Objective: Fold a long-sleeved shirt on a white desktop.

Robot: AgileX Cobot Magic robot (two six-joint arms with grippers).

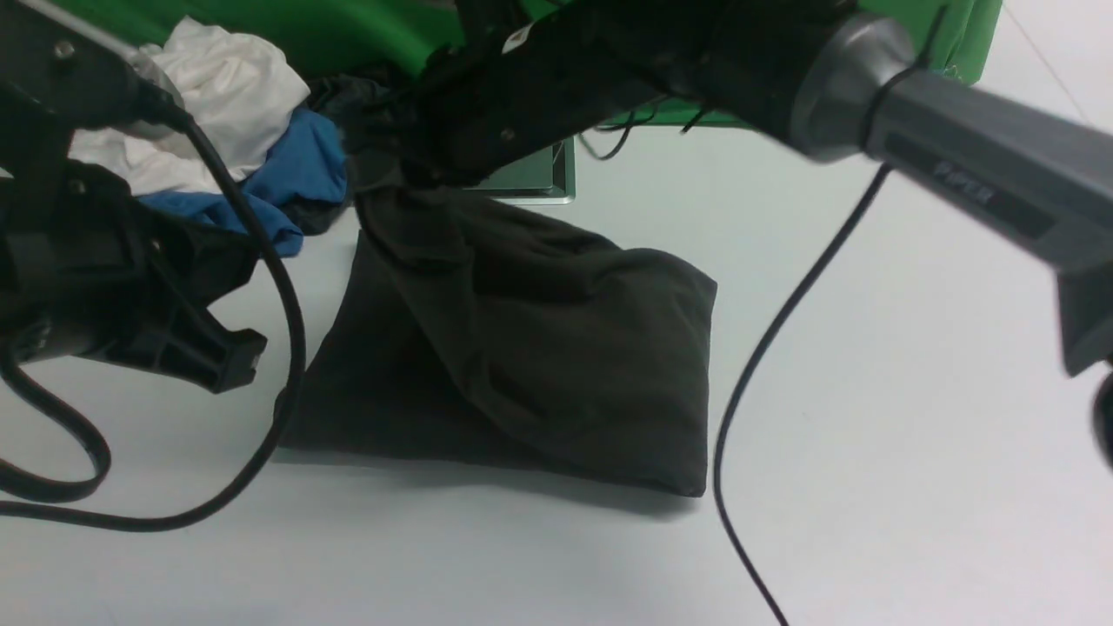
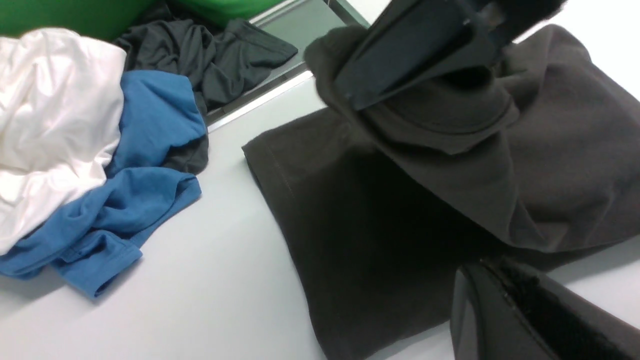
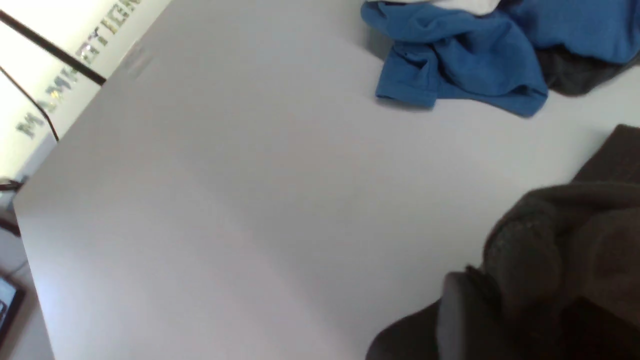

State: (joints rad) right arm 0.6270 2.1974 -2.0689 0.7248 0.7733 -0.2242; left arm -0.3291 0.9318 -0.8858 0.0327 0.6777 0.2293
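Observation:
The long-sleeved shirt [image 1: 539,348] lies folded into a dark slab on the white desktop [image 1: 869,391]. Its far-left part is drawn up in a bunch to my right gripper [image 1: 391,165], whose arm reaches across from the right. In the left wrist view the right gripper [image 2: 350,95] is shut on that bunched cloth, which hangs from it above the flat shirt [image 2: 400,215]. In the right wrist view, cloth [image 3: 575,230] fills the jaws beside one finger [image 3: 460,310]. My left gripper [image 1: 239,361] hovers left of the shirt, shut and holding nothing [image 2: 480,270].
A pile of a white garment [image 1: 217,96], a blue garment [image 1: 300,169] and a smaller black garment [image 2: 210,55] sits at the back left. The silver hatch [image 1: 530,178] is behind the shirt, under the green backdrop [image 1: 330,26]. A black cable [image 1: 765,348] hangs right of the shirt.

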